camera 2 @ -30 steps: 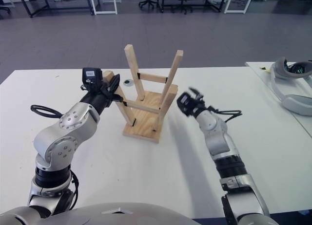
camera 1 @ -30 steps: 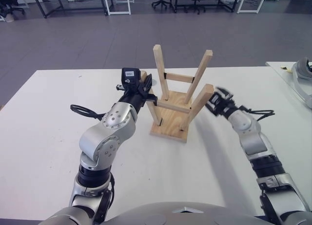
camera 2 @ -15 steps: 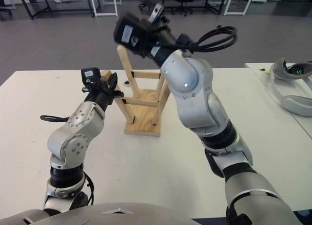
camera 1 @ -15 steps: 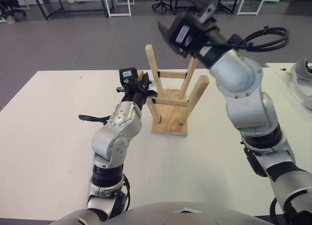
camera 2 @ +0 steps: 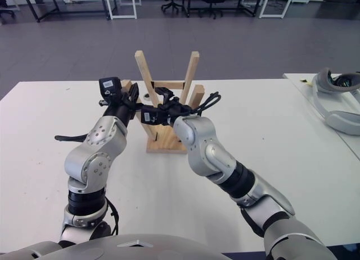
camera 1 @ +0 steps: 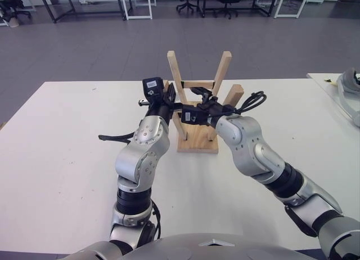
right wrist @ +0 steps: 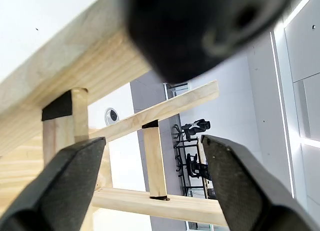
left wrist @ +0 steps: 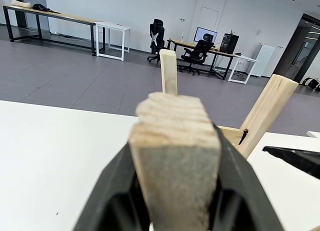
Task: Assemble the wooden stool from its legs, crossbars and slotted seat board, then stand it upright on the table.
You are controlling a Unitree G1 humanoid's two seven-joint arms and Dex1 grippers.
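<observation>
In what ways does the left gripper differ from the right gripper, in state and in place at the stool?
The left gripper is shut on the end of a leg; the right gripper is open and holds nothing. The left gripper is at the stool's left side; the right gripper is before its middle, facing the crossbars. Both are at the upturned stool.

You're working in an open office or lab: a white tabletop point(camera 1: 50, 142) on a grey floor point(left wrist: 60, 76), with desks point(left wrist: 112, 27), black swivel chairs point(left wrist: 156, 35), a monitor point(left wrist: 205, 35) and a door point(left wrist: 208, 18) along white walls point(left wrist: 125, 6) behind.
</observation>
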